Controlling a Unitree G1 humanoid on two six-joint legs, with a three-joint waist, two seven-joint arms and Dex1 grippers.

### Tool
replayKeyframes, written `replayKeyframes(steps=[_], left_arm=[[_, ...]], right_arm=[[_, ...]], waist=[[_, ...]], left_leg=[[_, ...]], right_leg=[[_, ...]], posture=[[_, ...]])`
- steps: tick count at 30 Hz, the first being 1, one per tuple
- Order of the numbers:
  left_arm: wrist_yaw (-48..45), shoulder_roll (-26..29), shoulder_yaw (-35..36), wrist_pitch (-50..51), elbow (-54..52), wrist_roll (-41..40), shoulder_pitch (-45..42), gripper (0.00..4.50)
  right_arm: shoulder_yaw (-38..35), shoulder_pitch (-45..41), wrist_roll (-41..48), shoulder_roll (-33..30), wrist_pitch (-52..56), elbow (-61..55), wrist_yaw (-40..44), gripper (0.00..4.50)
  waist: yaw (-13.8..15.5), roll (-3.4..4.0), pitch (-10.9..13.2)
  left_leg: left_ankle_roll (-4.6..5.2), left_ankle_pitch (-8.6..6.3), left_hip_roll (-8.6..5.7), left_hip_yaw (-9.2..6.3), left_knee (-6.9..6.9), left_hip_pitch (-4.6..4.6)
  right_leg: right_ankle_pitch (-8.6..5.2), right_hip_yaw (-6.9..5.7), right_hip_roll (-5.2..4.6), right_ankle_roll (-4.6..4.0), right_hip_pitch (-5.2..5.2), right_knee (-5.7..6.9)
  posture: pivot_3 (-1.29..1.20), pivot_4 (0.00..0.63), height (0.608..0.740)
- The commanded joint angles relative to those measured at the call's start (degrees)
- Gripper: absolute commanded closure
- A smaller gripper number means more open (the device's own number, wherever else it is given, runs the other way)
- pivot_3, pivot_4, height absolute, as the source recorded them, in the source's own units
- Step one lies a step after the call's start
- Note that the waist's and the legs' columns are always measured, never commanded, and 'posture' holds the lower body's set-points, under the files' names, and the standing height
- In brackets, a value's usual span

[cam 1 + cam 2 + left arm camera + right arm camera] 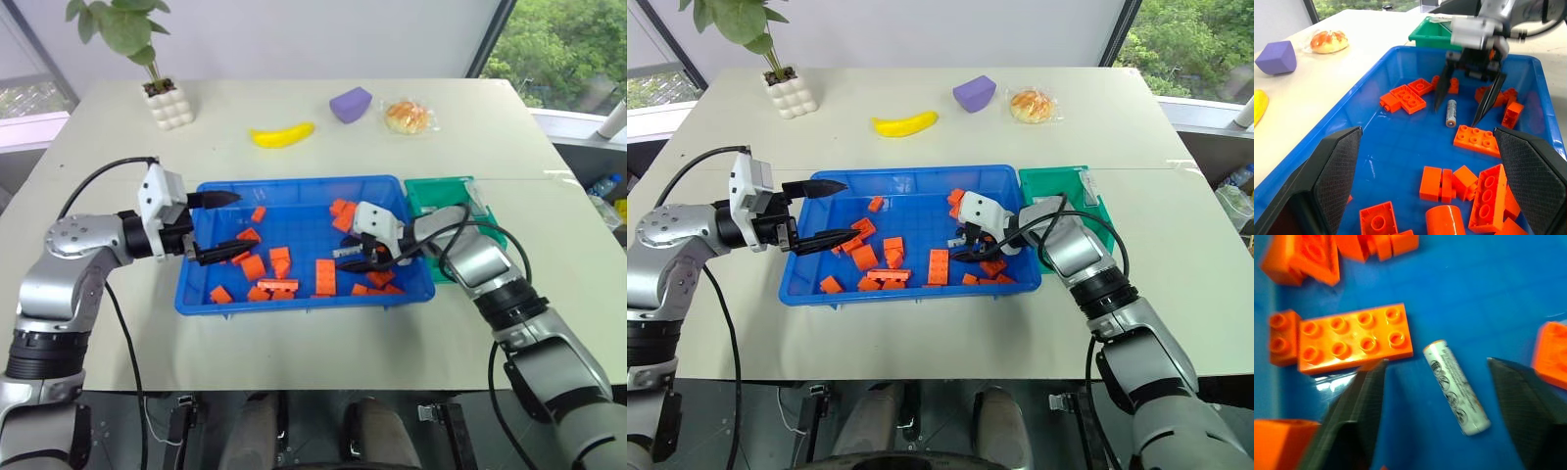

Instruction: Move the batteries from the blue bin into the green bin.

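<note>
One battery [1451, 112] is still lying in the blue bin [294, 302], the right gripper [1463, 105] straddling it with jaws spread, the left gripper [217, 227] hovering spread, the green bin [423, 201] waiting.

Surface: we see a beige table [294, 333] | Back: we see a white wall [323, 39] | Far corners: we see windows [563, 44], green trees outside | Light: daylight

Bright daylight — soft shadows, blurred close-up

A battery [1451, 112] lies among bricks [1476, 139] in the blue bin [294, 303].
</note>
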Motion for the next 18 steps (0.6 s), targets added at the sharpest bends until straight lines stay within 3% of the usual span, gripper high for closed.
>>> replayKeyframes(steps=[1,3,4,10,14,18], left_arm=[[0.3,0.7,2.2,-0.4,-2.3,-1.3,0.1,0.0],[0.3,0.9,2.3,-0.3,-2.6,-1.3,0.4,0.0],[0.3,0.9,2.4,-0.3,-2.7,-1.3,0.5,0.0],[0.3,0.8,2.6,0.0,-3.1,-1.4,0.8,0.0],[-1.2,0.7,2.0,0.1,-2.6,-2.3,1.2,0.0],[-3.2,-0.1,1.9,1.1,0.3,-4.5,-1.7,0.0]], right_arm=[[0.5,-1.3,-1.9,0.3,-2.6,2.6,1.1,3.34],[0.5,-1.7,-2.2,0.6,-3.3,3.5,1.4,4.36],[0.4,-1.9,-2.4,0.8,-3.5,3.9,1.5,4.45],[-0.9,-2.7,-2.7,1.5,-3.6,4.3,0.7,4.44],[-7.9,-7.7,1.2,0.6,3.3,1.8,-1.1,4.44],[-12.8,-10.9,4.2,-4.1,10.2,-3.3,0.4,4.44]], waist=[[0.0,0.0,0.0],[0.0,0.0,0.0],[-0.1,0.0,0.0],[-0.1,0.0,0.0],[-0.1,0.04,0.0],[0.2,0.06,0.0]], left_leg=[[0.0,0.0,0.0,0.0,0.0,0.0],[0.0,0.0,0.01,-0.01,0.0,0.0],[0.0,0.0,0.01,-0.01,0.0,0.01],[0.0,0.0,0.01,-0.01,0.0,0.02],[0.0,0.0,0.01,0.0,0.0,0.01],[0.0,0.0,0.01,0.0,0.0,-0.02]], right_leg=[[0.0,0.0,0.0,0.0,0.0,0.0],[0.0,0.0,0.0,0.0,0.0,0.0],[0.0,0.0,0.0,0.0,0.0,0.0],[0.0,0.0,0.0,0.0,0.02,0.0],[0.0,0.0,0.0,0.0,0.01,0.0],[0.0,0.0,0.0,0.0,-0.03,0.0]], posture=[[0.0,0.15,0.739],[0.0,0.15,0.739],[0.0,0.15,0.739],[0.0,0.15,0.739],[0.0,0.15,0.739],[0.0,0.15,0.739]])
